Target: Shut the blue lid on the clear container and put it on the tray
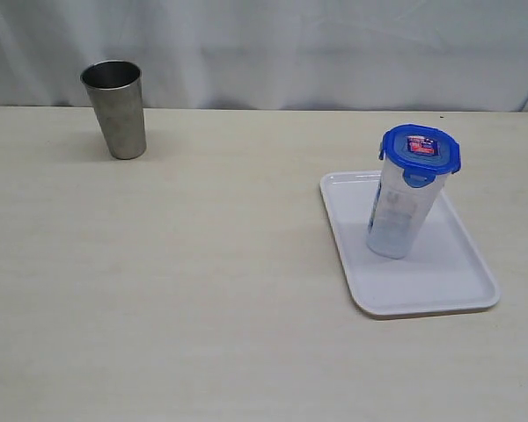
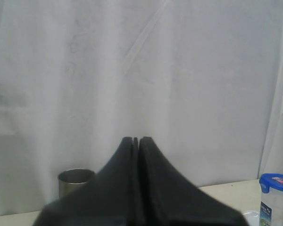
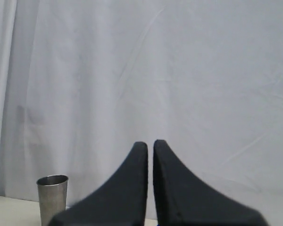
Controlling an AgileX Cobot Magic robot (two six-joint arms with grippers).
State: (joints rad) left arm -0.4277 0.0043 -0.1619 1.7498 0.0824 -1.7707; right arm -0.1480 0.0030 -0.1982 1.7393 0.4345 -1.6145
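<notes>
So the clear container (image 1: 394, 220) is seen standing on the tray (image 1: 449, 286), roughly mid-length and closer to its left long edge, with the blue lid (image 1: 421, 148) seated on top and the sticker facing up. The tray is laid flat on the right part of the desk (image 1: 202, 290). A steel cup (image 1: 114, 110) is parked well apart, at the far left near the white cloth (image 1: 290, 44) hung behind. The left tool (image 2: 136, 140) is shown with its fingers pressed together on nothing, pointed at the cloth. The right tool (image 3: 150, 143) is drawn together too, only a thin slit left, nothing gripped. Neither is touching the container.
</notes>
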